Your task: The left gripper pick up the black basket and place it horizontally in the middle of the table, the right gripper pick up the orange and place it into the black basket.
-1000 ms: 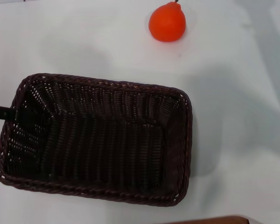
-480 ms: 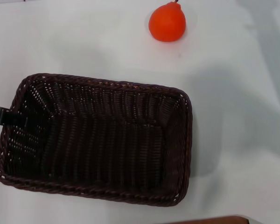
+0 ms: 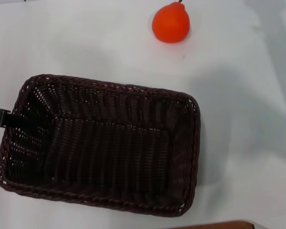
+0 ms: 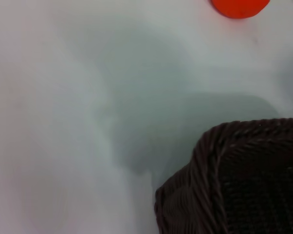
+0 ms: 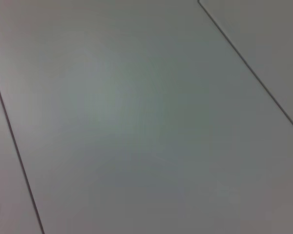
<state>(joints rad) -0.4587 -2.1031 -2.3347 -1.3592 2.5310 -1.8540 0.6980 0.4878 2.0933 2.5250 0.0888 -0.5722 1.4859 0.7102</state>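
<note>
The black basket (image 3: 115, 88) lies on the white table (image 3: 248, 143), left of centre in the head view, long side across, opening up and empty. My left gripper (image 3: 2, 117) reaches in from the left edge and is shut on the basket's left rim; only a slim black finger shows. The left wrist view shows a corner of the basket (image 4: 219, 165) and the orange (image 4: 239, 7) pear beyond it. The orange (image 3: 170, 23) pear sits on the table behind the basket, apart from it. My right gripper is out of view.
The end of a brown object shows at the front, just below the basket. The right wrist view shows only a plain grey surface with thin dark lines. White table surface lies to the right of the basket.
The basket has shifted a little to the right and toward the front edge, turning slightly, with my left gripper still on its left rim. The orange pear has not moved.
</note>
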